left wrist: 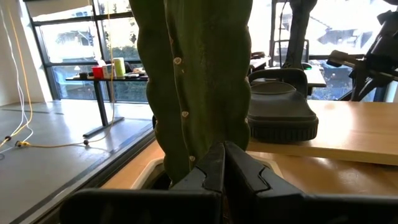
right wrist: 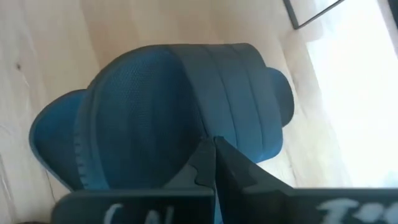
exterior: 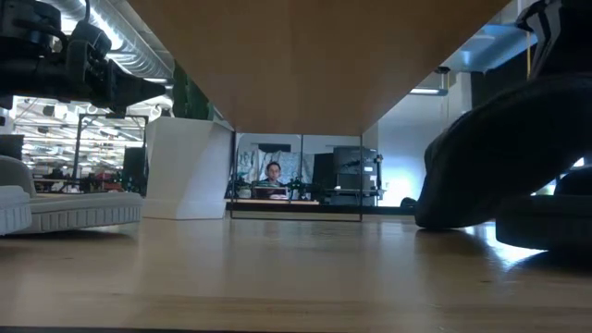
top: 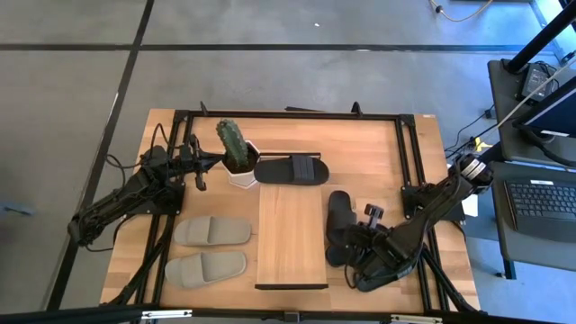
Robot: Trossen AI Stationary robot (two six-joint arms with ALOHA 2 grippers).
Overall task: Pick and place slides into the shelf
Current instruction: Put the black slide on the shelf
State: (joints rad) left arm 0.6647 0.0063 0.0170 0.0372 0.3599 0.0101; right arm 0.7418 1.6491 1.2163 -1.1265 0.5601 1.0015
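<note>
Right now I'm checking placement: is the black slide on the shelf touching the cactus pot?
Looks like it. High view shows no bare wood between slide and pot.

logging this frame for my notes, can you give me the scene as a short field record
shelf: light wood panel mid table, one black slide lying across its far end
grey slides: pair flat on the table left of the shelf
black slides right: one beside the shelf, others under the right arm
cactus: in white pot
left gripper: by the cactus, jaws shut
right gripper: over the black slides, jaws shut
</note>
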